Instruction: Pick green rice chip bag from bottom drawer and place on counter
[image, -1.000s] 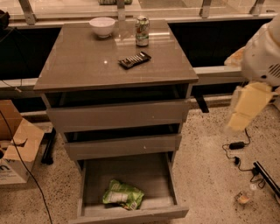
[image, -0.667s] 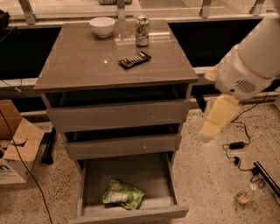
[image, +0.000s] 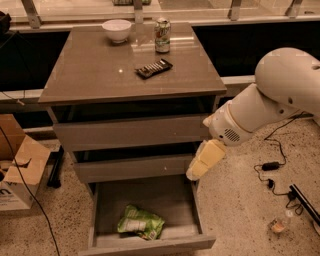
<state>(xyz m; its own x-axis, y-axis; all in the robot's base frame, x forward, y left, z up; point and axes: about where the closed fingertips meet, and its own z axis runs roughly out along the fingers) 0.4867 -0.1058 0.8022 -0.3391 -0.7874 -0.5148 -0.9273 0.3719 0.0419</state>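
Observation:
The green rice chip bag lies flat in the open bottom drawer, towards its front left. The counter tops the cabinet above it. My gripper hangs from the white arm at the drawer's right rear corner, just in front of the middle drawer's right end. It is above and to the right of the bag, apart from it.
On the counter stand a white bowl, a green-and-white can and a dark snack bar. A cardboard box sits on the floor at left. Cables and a small bottle lie on the floor at right.
The arm has swung in from the right edge toward the cabinet, and the gripper has moved left and down to the drawer's right side. The bag has not moved.

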